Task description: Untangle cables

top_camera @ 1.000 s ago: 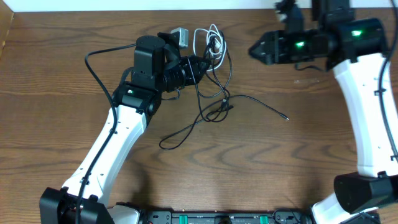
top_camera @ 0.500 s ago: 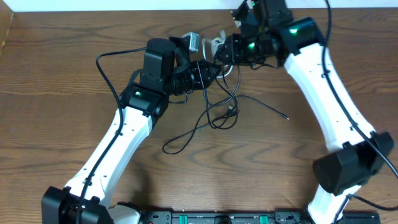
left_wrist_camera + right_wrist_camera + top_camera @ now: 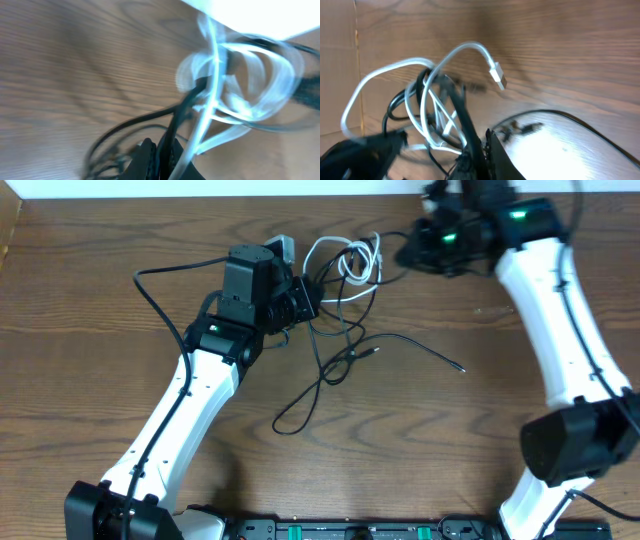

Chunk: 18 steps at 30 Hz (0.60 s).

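Up at the far side of the bench (image 3: 90, 310) the cables are bunched in a knot between the two arms. The white cable (image 3: 347, 260) lies across the bunch in a few loose loops. The black cables (image 3: 335, 365) run through it and spill toward the near side. One long curl ends near the middle of the bench, and another strand stretches off to the right, well apart from the rest, and ends in a small plug (image 3: 461, 368).

The left pincer (image 3: 306, 298) is at the left edge of the knot. Its wrist camera is badly smeared, but the fingers look pressed together with a black strand running in between them, so it seems clamped on the black cables.

The right pincer (image 3: 405, 252) is at the right edge of the loops, just beside the white cable. In its own camera a black strand drops straight into the narrow gap between its fingers (image 3: 492, 150) and looks pinched there too. The white cable's plug end (image 3: 497, 77) sticks out clear of the bunch, touching neither pincer
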Available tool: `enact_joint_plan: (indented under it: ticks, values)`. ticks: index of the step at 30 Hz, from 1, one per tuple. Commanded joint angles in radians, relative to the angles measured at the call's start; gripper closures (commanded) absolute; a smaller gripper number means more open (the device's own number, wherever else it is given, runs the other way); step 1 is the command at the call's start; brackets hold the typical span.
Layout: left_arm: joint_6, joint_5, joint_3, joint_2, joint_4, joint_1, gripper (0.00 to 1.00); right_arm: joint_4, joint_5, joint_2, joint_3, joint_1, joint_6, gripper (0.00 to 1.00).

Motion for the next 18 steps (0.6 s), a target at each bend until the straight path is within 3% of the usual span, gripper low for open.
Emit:
enact_joint_plan:
  ticks: [1,10,18]
  values:
    - [0.058,-0.244,0.005,-0.02,-0.042,0.016,0.92,-0.035,-0.005,-0.092,0.005,-0.099,-0.096,0.99]
    - [0.074,-0.498,0.005,-0.02,-0.108,0.017,0.92,-0.133,-0.146,-0.141,0.005,-0.381,-0.201,0.99]
    - [0.073,-0.566,0.005,-0.02,-0.119,0.017,0.92,-0.176,-0.188,-0.14,0.005,-0.537,-0.222,0.99]
